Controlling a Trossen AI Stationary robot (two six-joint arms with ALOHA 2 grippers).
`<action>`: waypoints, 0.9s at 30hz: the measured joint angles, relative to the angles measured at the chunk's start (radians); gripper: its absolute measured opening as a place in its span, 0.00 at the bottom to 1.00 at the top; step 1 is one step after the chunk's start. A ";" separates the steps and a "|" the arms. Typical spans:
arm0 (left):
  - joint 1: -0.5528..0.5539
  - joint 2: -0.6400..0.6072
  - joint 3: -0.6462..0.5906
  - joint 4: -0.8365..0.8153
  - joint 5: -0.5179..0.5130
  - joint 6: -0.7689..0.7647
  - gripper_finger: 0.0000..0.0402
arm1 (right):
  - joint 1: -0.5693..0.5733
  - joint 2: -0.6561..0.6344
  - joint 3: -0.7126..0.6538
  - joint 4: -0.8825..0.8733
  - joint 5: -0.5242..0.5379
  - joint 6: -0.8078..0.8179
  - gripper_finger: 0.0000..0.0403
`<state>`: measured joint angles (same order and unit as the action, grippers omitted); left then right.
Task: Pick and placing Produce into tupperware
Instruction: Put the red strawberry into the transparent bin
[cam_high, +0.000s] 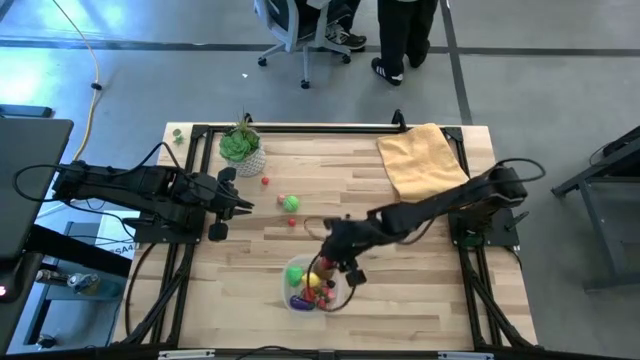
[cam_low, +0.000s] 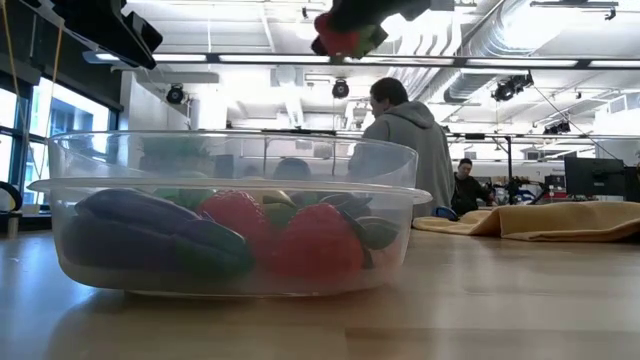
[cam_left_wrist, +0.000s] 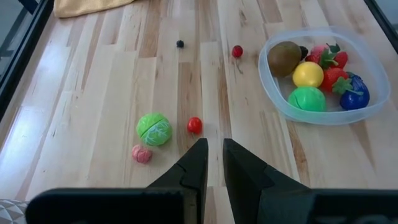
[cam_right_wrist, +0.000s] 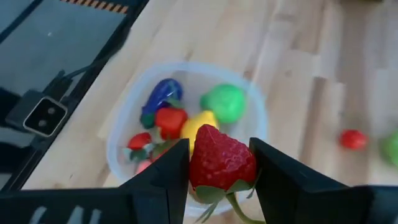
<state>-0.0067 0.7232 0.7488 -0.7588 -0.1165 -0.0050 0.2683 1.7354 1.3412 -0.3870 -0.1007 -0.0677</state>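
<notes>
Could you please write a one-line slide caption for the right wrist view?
Right gripper holds a toy strawberry above the clear tub of produce.

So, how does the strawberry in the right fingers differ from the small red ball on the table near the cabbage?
The strawberry is held above the tupperware; the small red ball lies on the table. The strawberry is larger, pointed, with green leaves; the small red ball is round and plain. Both are red.

A yellow cloth (cam_high: 423, 160) lies crumpled at the far right corner of the wooden tabletop (cam_high: 400, 290). A green plant in a white pot (cam_high: 242, 148) stands near the far left corner. Beyond the tabletop, an office chair (cam_high: 290, 25) and a person's legs (cam_high: 400, 35) occupy the grey floor.
</notes>
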 joint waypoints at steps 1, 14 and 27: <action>0.000 0.000 0.000 0.000 0.000 0.000 0.10 | 0.009 0.019 0.007 -0.001 0.000 0.000 0.34; 0.000 0.000 0.000 0.001 0.000 0.000 0.10 | 0.080 0.245 0.098 -0.041 -0.037 -0.003 0.34; 0.000 0.000 0.000 0.001 0.000 0.000 0.10 | 0.082 0.294 0.101 -0.038 -0.057 -0.028 0.34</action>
<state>-0.0067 0.7235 0.7486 -0.7582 -0.1167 -0.0051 0.3498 2.0293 1.4425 -0.4248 -0.1572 -0.0956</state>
